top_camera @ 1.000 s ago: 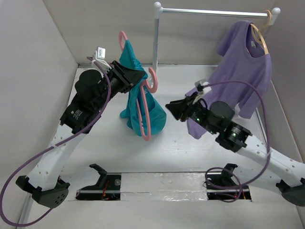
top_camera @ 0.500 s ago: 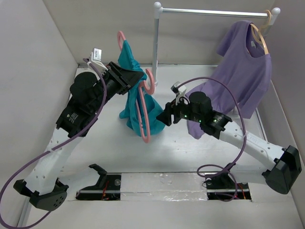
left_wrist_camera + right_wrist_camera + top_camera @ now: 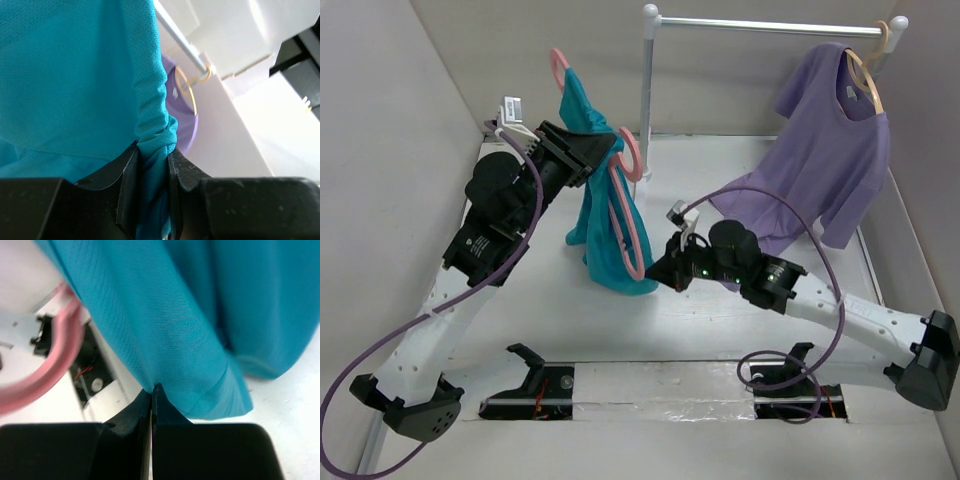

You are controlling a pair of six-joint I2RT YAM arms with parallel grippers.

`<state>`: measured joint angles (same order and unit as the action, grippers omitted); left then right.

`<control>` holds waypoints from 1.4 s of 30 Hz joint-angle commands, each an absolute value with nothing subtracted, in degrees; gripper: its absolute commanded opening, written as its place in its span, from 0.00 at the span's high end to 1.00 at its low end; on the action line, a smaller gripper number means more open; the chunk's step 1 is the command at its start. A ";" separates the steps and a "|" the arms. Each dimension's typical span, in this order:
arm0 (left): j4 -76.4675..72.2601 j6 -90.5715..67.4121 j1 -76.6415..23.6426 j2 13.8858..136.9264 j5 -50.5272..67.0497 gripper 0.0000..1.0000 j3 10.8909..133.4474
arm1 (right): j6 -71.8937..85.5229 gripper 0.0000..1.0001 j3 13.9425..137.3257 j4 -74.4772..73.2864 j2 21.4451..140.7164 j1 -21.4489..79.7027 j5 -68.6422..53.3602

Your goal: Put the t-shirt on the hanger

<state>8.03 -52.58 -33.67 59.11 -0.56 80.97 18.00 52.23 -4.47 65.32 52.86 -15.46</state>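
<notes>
We see left gripper clamped on the bunched t-shirt, which hangs with the hanger just left of the rack post. Right gripper is closed, seemingly pinching the bottom hem.

The teal soft cloth t-shirt is plain, with a fine mesh texture. The thin plastic clothes hanger is pink. The larger cloth t-shirt is lilac-purple, its wooden hanger light tan. The left arm and the right arm are white and black, with purple cables.
</notes>
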 commanded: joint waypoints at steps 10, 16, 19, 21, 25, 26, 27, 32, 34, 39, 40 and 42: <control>-18.80 -45.54 -33.66 64.59 -12.82 1.00 80.16 | 29.27 1.00 44.12 -12.12 52.83 62.39 -12.13; -24.25 -40.00 -33.66 65.92 -18.18 1.00 77.44 | 30.14 1.00 47.80 -20.64 51.42 64.16 -12.75; -24.26 -39.20 -33.66 65.30 -16.19 1.00 75.24 | 31.02 1.00 50.35 -24.34 50.80 64.16 -10.56; -21.81 -40.77 -33.66 64.69 -13.64 1.00 73.22 | 31.82 1.00 54.39 -25.48 50.45 64.16 -9.59; -20.40 -48.67 -34.37 61.36 -7.84 1.00 64.97 | 31.91 1.00 62.83 -26.10 54.48 64.16 -9.31; -19.78 -50.43 -34.37 60.74 -6.69 1.00 62.08 | 31.90 1.00 64.15 -26.28 55.80 64.16 -10.10; -18.64 -53.49 -34.37 59.51 -4.42 1.00 60.83 | 31.90 1.00 65.64 -26.19 58.25 64.16 -11.06; -14.59 -59.76 -34.37 55.73 2.17 1.00 54.77 | 34.27 1.00 62.41 -24.70 62.40 64.69 -10.02; -12.93 -61.34 -34.37 53.45 4.12 1.00 53.09 | 35.85 1.00 60.74 -24.17 62.14 64.69 -9.76; -10.90 -64.07 -34.37 50.02 6.59 1.00 47.82 | 37.62 0.68 60.20 -26.27 61.35 65.21 -9.49; -11.16 -64.33 -34.37 49.84 7.46 1.00 47.12 | 37.62 0.54 60.55 -27.93 61.35 65.21 -9.49; -11.51 -65.12 -34.37 49.14 8.26 1.00 44.74 | 37.62 0.46 62.48 -30.05 61.70 66.61 -8.53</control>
